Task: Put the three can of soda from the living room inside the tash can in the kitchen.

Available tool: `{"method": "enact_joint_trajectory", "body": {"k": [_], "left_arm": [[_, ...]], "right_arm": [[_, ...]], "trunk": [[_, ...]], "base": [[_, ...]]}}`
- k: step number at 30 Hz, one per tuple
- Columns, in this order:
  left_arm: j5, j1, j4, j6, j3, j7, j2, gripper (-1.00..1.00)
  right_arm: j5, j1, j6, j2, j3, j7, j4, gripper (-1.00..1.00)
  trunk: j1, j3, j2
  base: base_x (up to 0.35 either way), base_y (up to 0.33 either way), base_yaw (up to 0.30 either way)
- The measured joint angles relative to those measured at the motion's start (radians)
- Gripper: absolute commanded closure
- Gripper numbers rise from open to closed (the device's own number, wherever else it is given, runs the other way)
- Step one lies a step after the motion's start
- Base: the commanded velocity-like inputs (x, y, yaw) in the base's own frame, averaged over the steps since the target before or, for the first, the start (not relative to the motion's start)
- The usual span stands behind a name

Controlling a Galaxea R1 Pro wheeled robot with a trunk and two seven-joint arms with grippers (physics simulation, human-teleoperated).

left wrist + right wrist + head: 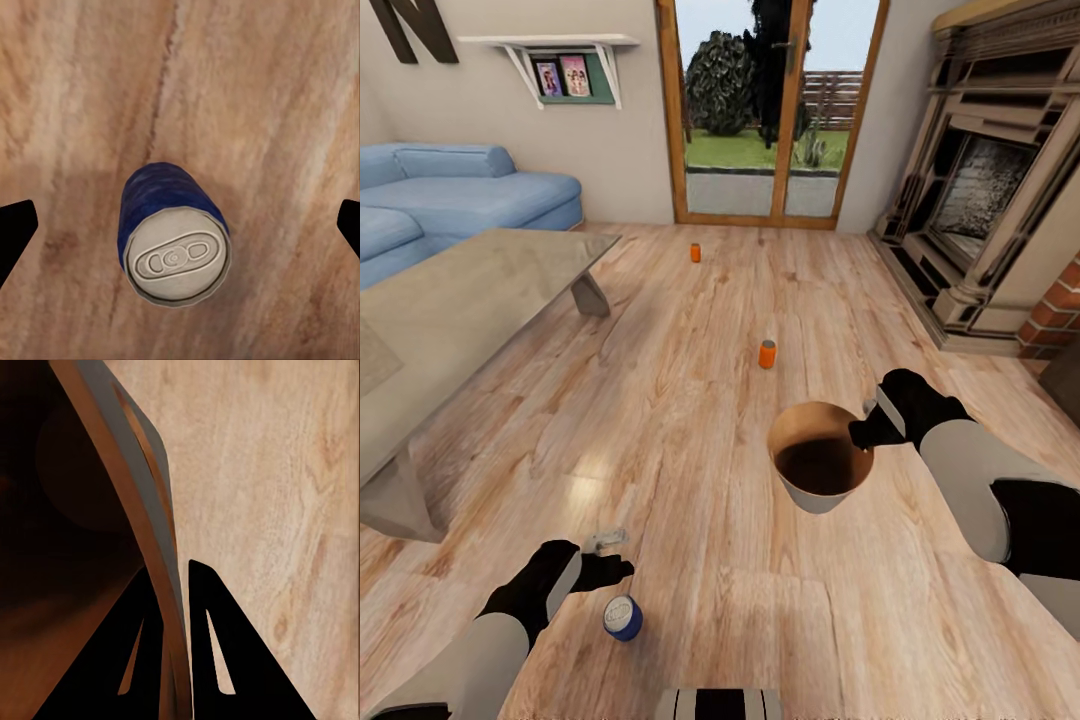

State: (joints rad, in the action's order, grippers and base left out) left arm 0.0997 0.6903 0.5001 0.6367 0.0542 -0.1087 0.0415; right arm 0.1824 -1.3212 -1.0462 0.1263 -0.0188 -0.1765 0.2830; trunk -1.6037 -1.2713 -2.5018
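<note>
Left gripper [180, 225] spread wide above blue can [174, 240], upright on wood floor [690, 450]. Right gripper [174, 645] pinches bin [820, 470] rim, seemingly lifted. Two orange cans [767, 354] farther off. Risk: an off-centre descent tips the can; the thin rim pinch may slip.

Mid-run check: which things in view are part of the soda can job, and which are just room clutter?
Job:
blue can, upright on the floor between the open left gripper fingers
nearer orange can
farther orange can
trash can, rim pinched by the right gripper

Lying about:
sofa
coffee table
fireplace
shelf with photos
</note>
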Motion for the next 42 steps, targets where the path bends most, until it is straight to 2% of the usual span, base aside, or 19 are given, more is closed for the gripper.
{"method": "enact_joint_trajectory", "body": {"k": [5,17,26,34,42], "left_arm": [[0.000,0.000,0.000,0.000,0.000,0.001,0.000,-1.00],[0.000,0.000,0.000,0.000,-0.005,0.001,0.000,-1.00],[0.001,0.000,0.001,0.000,-0.005,0.001,0.000,-1.00],[0.003,0.000,0.001,-0.005,-0.005,0.000,0.000,-1.00],[0.002,0.000,0.001,-0.007,-0.006,0.001,0.000,-1.00]], "right_arm": [[-0.004,-0.008,0.000,-0.001,0.000,0.005,-0.007,1.00],[-0.004,-0.011,0.000,-0.001,-0.002,0.006,-0.009,1.00],[-0.005,-0.011,0.000,-0.002,-0.006,0.007,-0.009,1.00],[-0.004,-0.010,0.000,-0.001,-0.006,0.007,-0.009,1.00],[-0.003,-0.010,0.000,0.000,-0.003,0.007,-0.009,1.00]], "trunk": [[0.000,-0.008,0.000],[-0.006,-0.073,-0.003],[-0.005,-0.086,-0.003],[-0.005,-0.088,-0.003],[-0.009,-0.125,-0.005]], "base": [[0.000,0.000,0.000],[0.000,0.000,0.000],[0.000,0.000,0.000],[0.000,0.000,0.000],[0.000,0.000,0.000]]}}
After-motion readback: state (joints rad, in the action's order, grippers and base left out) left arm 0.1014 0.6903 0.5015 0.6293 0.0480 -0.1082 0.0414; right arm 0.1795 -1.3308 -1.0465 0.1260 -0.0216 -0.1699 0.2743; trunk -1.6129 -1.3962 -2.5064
